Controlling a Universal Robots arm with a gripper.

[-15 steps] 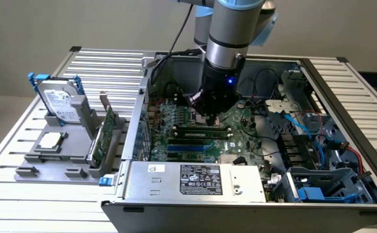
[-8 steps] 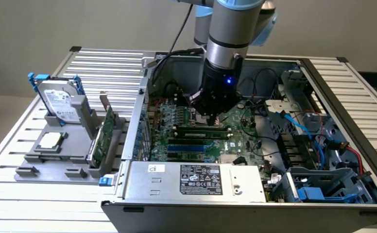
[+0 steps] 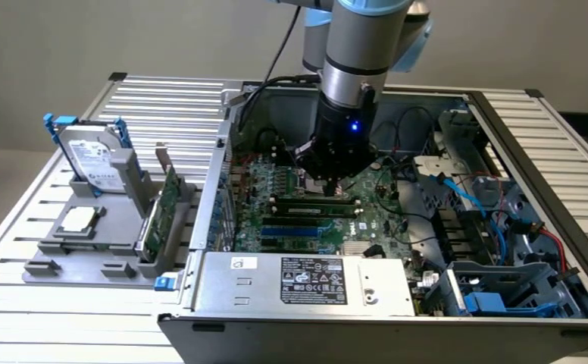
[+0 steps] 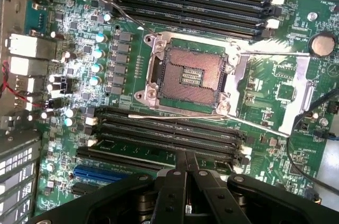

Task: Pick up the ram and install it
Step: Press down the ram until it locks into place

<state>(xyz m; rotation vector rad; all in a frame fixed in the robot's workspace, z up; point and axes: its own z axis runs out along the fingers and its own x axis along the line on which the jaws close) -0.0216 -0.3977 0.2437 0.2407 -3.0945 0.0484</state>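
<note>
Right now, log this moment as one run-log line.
tool: shut, over motherboard | ram: lying in slot beside CPU socket | case: open

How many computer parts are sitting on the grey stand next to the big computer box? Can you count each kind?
Hard drive: 1
Square chip: 1
Green card: 1
Total: 3
</note>
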